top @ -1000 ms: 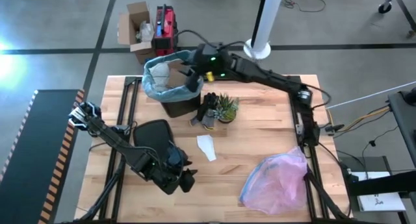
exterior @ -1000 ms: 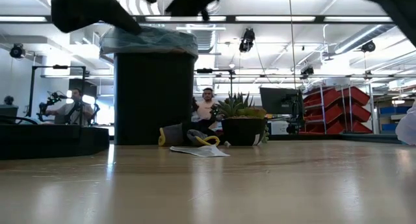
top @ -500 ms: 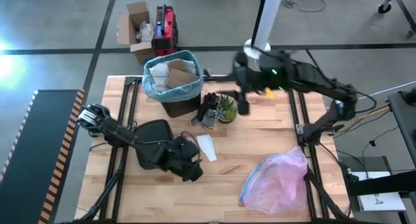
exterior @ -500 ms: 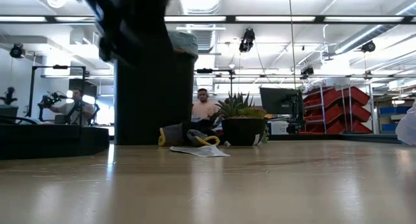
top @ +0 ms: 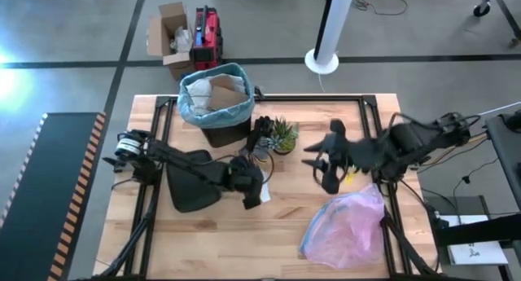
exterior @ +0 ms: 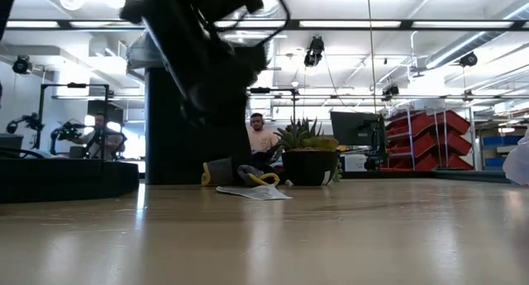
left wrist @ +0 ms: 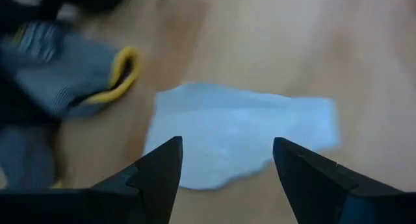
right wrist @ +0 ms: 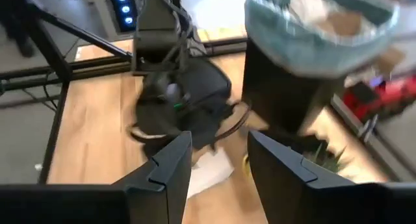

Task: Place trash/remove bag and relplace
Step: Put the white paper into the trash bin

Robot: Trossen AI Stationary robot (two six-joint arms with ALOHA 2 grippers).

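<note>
A white paper piece lies flat on the wood; it also shows in the low view. My left gripper is open above it, with a finger on either side, near the table's middle. The black bin stands near the far edge, lined with the light blue-teal bag. Brown and white crumpled paper lies inside. My right gripper is open over the table right of the middle, holding nothing; its wrist view looks back at the bin.
A small potted plant and grey-and-yellow gloves sit just to the right of the bin, close to my left gripper. A black lid-like piece lies under the left arm. A pinkish-lilac plastic bag fills the near right corner.
My right arm has swung away from above the bin, toward the table's right and near side, and now hangs over the table beside the pink bag. My left gripper has travelled from the near-left area toward the right and far side, ending over the white paper.
</note>
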